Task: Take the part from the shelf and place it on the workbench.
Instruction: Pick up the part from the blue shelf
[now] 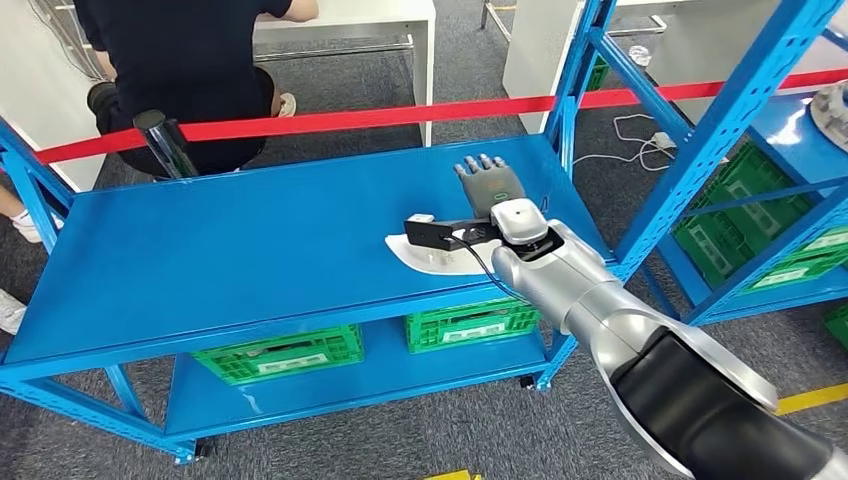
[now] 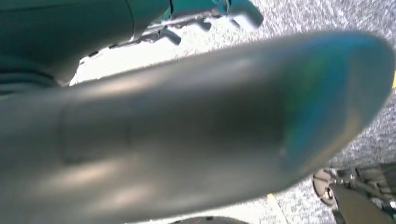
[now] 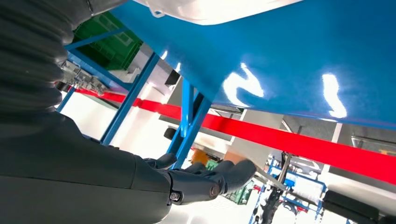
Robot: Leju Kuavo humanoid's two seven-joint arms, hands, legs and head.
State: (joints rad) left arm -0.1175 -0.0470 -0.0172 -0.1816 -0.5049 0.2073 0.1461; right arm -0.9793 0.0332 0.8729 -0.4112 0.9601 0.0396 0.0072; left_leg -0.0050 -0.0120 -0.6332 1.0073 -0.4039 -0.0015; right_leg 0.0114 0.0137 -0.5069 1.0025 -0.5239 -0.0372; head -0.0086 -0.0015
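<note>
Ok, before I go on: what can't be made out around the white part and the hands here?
- Flat white part on the blue metal workbench: head view, its right side is hidden by the black wrist camera and silver arm.
- Right hand: open above the bench; contact with the part can't be judged.
- Left hand: left wrist view, a blurred grey surface blocks the picture.

The workbench (image 1: 200,260) is smooth, glossy blue metal — the part (image 1: 425,262) white, smooth — crates (image 1: 280,354) green plastic.
</note>
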